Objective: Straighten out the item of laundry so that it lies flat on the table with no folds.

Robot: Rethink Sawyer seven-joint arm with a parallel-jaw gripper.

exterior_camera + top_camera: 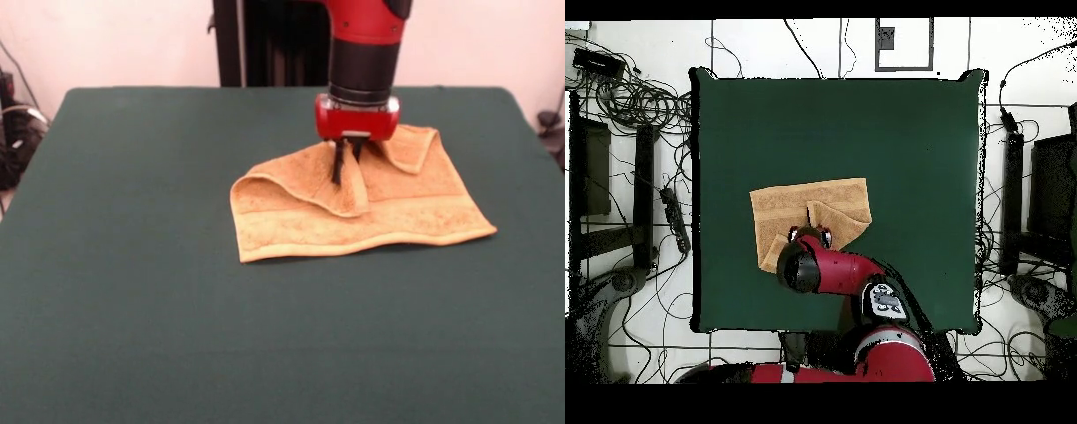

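Observation:
The orange-tan towel (388,212) lies on the dark green table (132,283), right of centre. Its near part lies flat. Its far-left corner is folded over toward the middle, and the far-right corner is curled over. My gripper (346,163) comes straight down over the towel's far middle. Its black fingers (337,166) stand close together, pinching the raised edge of the folded flap. In the overhead view the towel (805,205) lies left of the table's (895,130) centre, and the arm covers its lower edge and the gripper (812,236).
The arm's red and black wrist (362,53) stands above the towel. Cables and dark stands (625,150) surround the table on the floor. The towel is well inside all table edges.

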